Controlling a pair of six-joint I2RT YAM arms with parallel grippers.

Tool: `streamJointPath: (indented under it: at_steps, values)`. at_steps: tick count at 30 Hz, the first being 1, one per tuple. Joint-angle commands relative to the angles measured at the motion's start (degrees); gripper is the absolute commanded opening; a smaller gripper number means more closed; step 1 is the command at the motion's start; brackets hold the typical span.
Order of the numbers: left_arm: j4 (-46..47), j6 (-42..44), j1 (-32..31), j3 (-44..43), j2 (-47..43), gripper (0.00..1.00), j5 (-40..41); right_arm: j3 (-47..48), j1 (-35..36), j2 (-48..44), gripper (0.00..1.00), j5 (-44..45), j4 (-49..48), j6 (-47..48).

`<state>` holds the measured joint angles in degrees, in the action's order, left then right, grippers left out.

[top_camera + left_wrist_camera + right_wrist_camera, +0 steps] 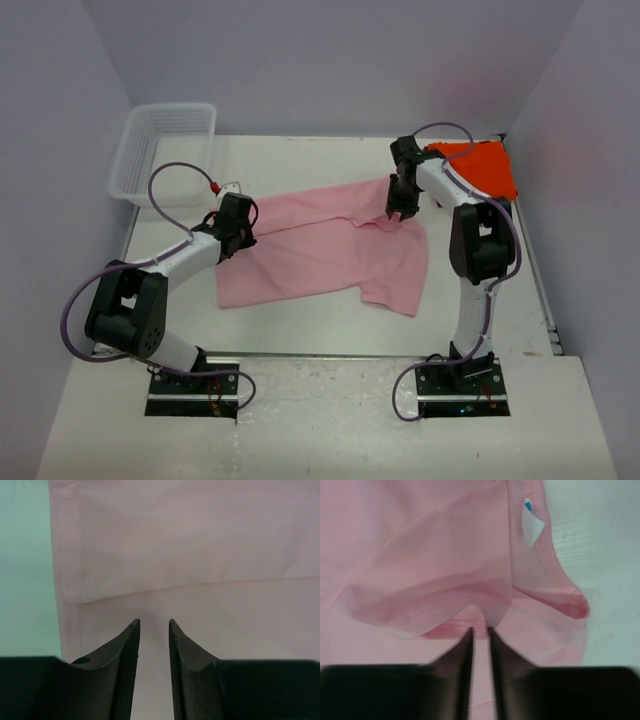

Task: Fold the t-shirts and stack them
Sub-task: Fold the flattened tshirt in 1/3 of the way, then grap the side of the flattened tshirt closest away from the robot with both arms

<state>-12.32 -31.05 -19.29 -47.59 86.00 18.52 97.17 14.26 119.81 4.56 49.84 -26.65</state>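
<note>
left tool (154, 623) pointing at pink t-shirt (320, 255), narrowly parted, gripping nothing | right tool (480, 630) nearly closed, releasing a fold of it | pink t-shirt lying frame centre | orange-red t-shirt (482, 166) sitting upper right

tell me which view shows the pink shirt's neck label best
The right wrist view: the neck label shows clearly on the pink t-shirt, by its collar. The top view makes it too small to find; the left wrist view shows only a hem.
</note>
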Motion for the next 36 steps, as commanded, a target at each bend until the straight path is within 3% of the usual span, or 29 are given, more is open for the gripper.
streamJointPath:
  at_steps: [1,5,6,15,17,25,29,35,36]
  values:
    - [0.28,-1.21,-0.31,-1.45,-1.18,0.34,1.95,3.46,1.03,-1.68,0.39,-1.57,0.69,2.56]
    - [0.36,-1.56,-0.84,-0.92,-1.01,0.36,2.48,-0.13,5.15,-9.21,0.89,3.77,-4.48,3.45]
    - [0.36,-1.65,-1.45,-0.84,-0.92,0.36,2.74,-0.83,5.68,-10.98,0.90,4.23,-6.15,3.45]
    - [-2.36,-2.61,-4.96,0.39,-3.46,0.29,4.68,-14.17,6.92,-28.89,0.92,8.36,-4.58,-0.58]
    - [-3.24,-3.49,-6.63,1.18,-5.21,0.29,4.85,-21.90,6.83,-32.95,0.99,9.50,-5.11,-2.87]
    - [-8.25,-7.80,-10.42,2.77,-8.74,0.32,6.79,-46.08,7.27,-53.34,0.96,6.43,-6.16,-13.40]
    - [-8.34,-8.15,-11.73,3.65,-10.49,0.32,6.00,-52.16,7.36,-61.70,0.88,3.80,-6.26,-17.20]
    - [-9.30,-7.98,-13.76,3.30,-11.72,0.31,5.82,-58.92,7.62,-61.88,0.75,-1.02,-7.82,-21.85]
    - [-9.39,-7.89,-13.85,3.38,-11.99,0.31,5.91,-61.28,7.71,-62.32,0.68,-1.56,-8.44,-22.99]
